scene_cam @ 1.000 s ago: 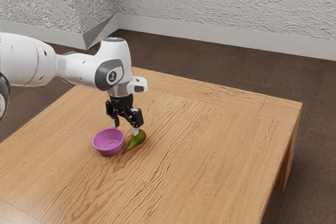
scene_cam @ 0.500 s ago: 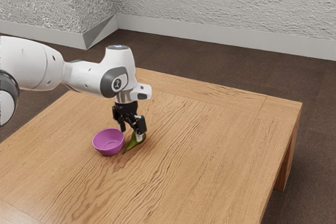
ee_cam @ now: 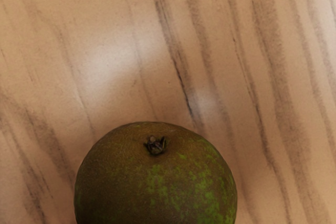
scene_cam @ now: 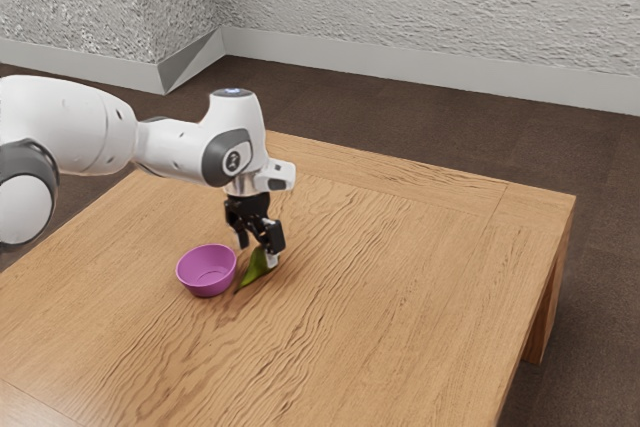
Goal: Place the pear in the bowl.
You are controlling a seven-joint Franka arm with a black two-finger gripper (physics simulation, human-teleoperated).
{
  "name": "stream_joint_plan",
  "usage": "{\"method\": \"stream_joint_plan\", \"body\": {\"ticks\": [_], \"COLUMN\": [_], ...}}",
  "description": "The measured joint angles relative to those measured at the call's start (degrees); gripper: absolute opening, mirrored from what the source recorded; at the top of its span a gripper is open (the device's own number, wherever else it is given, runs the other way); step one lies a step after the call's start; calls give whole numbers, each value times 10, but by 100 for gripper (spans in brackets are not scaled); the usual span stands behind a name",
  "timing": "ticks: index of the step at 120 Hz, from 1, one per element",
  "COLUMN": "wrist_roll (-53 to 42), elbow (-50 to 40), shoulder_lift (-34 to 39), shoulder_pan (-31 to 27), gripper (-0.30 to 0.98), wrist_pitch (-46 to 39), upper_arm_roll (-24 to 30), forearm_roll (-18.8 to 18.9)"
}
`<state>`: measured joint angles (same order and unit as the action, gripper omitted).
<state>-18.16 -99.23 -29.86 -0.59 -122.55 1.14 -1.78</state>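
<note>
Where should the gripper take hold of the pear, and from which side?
From above, I'd say, closing across the thick body of the pear, nearer its round end than its narrow neck. It lies on its side on the table, so its bulging flanks should be reachable from overhead; the tapered tip would likely give less to hold.

Magenta bowl (scene_cam: 207,285); pear (ee_cam: 157,184) seemingly green-mottled brown
</note>
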Motion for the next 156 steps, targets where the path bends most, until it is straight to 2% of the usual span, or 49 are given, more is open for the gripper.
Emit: {"method": "stream_joint_plan", "body": {"ticks": [96, 129, 156], "wrist_roll": [-27, -30, -29], "elbow": [19, 19, 19], "shoulder_lift": [-35, -31, -24], "shoulder_pan": [-2, -1, 3], "gripper": [68, 38, 27], "wrist_pitch": [-16, -20, -22], "upper_arm_roll": [0, 0, -1], "forearm_roll": [-2, -1, 5]}}
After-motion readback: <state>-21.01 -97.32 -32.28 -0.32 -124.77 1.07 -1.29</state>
